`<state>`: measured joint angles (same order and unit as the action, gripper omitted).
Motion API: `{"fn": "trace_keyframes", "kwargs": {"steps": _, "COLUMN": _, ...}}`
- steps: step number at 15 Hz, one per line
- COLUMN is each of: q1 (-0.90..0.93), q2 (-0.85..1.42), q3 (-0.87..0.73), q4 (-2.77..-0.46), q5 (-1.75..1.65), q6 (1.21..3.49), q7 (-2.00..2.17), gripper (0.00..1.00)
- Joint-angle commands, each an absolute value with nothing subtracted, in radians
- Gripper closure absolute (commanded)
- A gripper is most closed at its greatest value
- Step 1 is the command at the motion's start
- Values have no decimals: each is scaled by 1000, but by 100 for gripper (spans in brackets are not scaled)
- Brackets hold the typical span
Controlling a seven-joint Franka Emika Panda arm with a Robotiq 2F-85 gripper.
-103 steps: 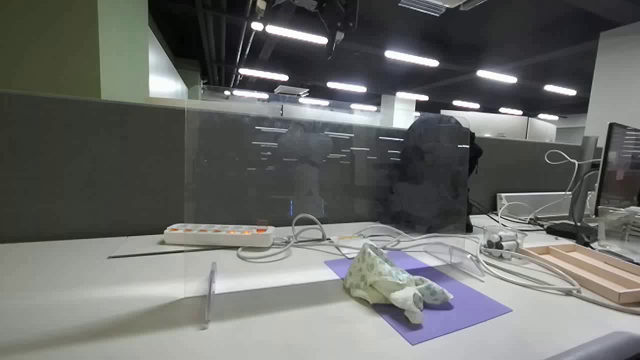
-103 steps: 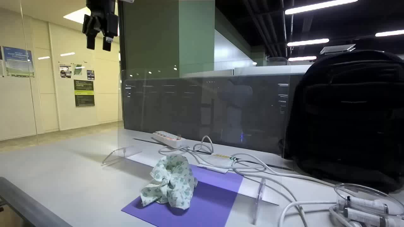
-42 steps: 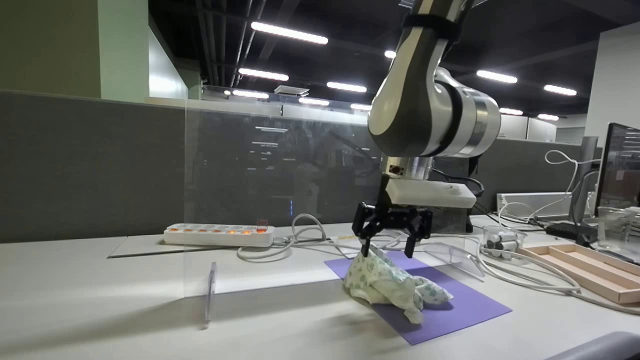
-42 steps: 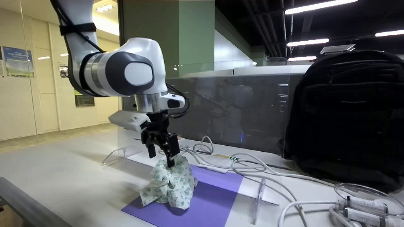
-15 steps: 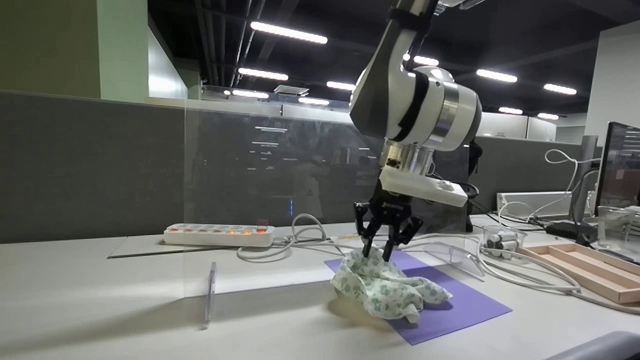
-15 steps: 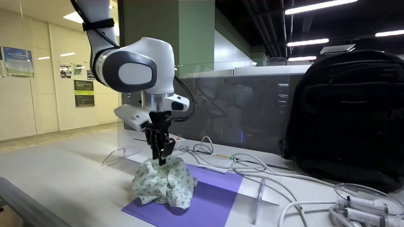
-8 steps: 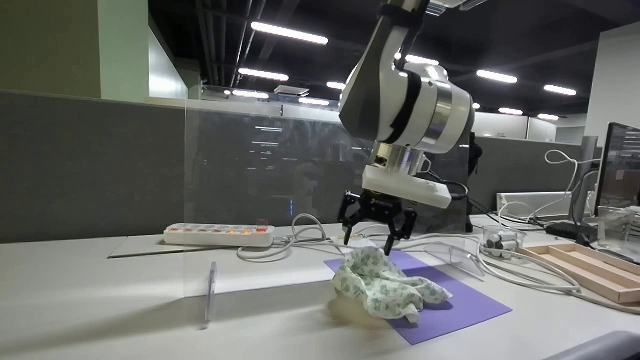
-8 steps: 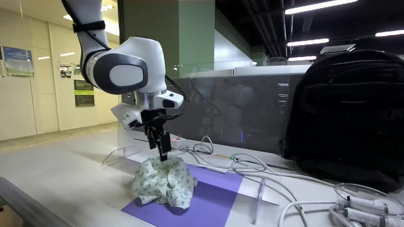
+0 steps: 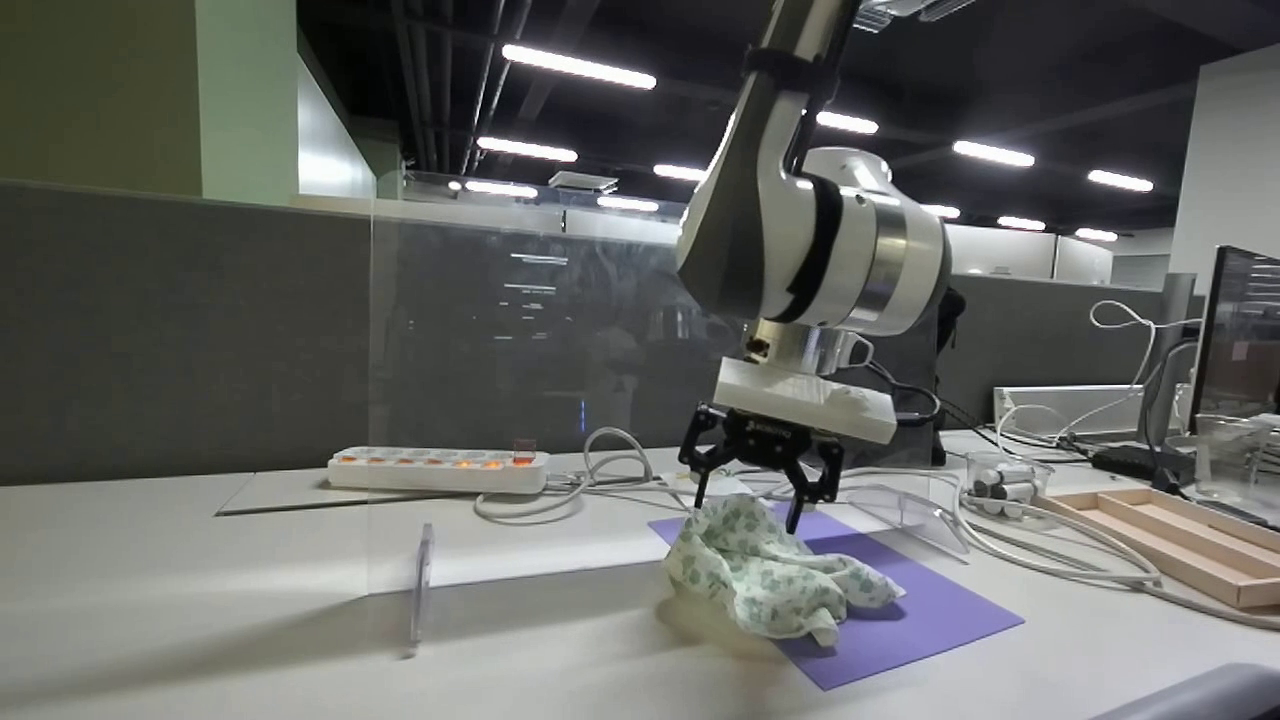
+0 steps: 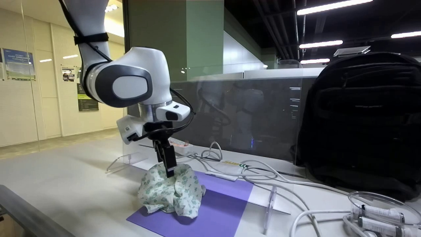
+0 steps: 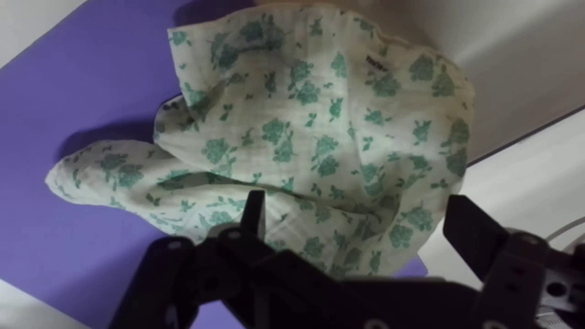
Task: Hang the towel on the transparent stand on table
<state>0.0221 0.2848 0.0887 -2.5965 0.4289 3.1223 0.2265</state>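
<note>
The cream towel (image 9: 765, 585) with green print lies crumpled on the purple mat, partly over the table (image 9: 250, 640). It also shows in an exterior view (image 10: 174, 197) and the wrist view (image 11: 311, 123). My gripper (image 9: 747, 517) points down at the towel's top, fingers spread apart with nothing held. In the wrist view my gripper (image 11: 356, 198) is wide, with cloth below and between its fingers. In an exterior view my gripper (image 10: 169, 172) shows edge-on, overlapping the towel; contact is unclear. The transparent stand (image 9: 480, 370) stands upright behind the towel, and shows in an exterior view (image 10: 269, 118).
Clear feet (image 9: 419, 590) of the stand jut forward. A purple mat (image 9: 930, 620) lies under the towel. A power strip (image 9: 440, 472) and white cables (image 10: 283, 181) lie behind. A wooden tray (image 9: 1170, 540), a cup of vials (image 10: 378, 214) and a black backpack (image 10: 358, 125) stand around.
The arm came down over the towel, whose near side spread outward. A second ago the fingers were close together at its top; they opened, rose, and have now lowered again.
</note>
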Motion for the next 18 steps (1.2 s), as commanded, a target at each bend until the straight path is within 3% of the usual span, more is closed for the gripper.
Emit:
{"fn": "trace_keyframes", "kwargs": {"steps": 1, "q1": 20, "q2": 284, "q3": 92, "q4": -2596, "q5": 429, "q6": 3123, "q7": 227, "gripper": 0}}
{"fn": "trace_keyframes", "kwargs": {"steps": 14, "q1": 25, "q2": 293, "q3": 133, "q4": -2573, "q5": 505, "q6": 3148, "q7": 255, "gripper": 0}}
{"fn": "trace_keyframes", "kwargs": {"steps": 15, "q1": 36, "q2": 302, "q3": 120, "q4": -2571, "q5": 500, "q6": 3159, "q7": 259, "gripper": 25}}
{"fn": "trace_keyframes", "kwargs": {"steps": 16, "q1": 46, "q2": 311, "q3": 108, "q4": -2568, "q5": 496, "q6": 3175, "q7": 263, "gripper": 25}}
{"fn": "trace_keyframes", "kwargs": {"steps": 18, "q1": 73, "q2": 339, "q3": 72, "q4": -2559, "q5": 487, "q6": 3201, "q7": 267, "gripper": 40}}
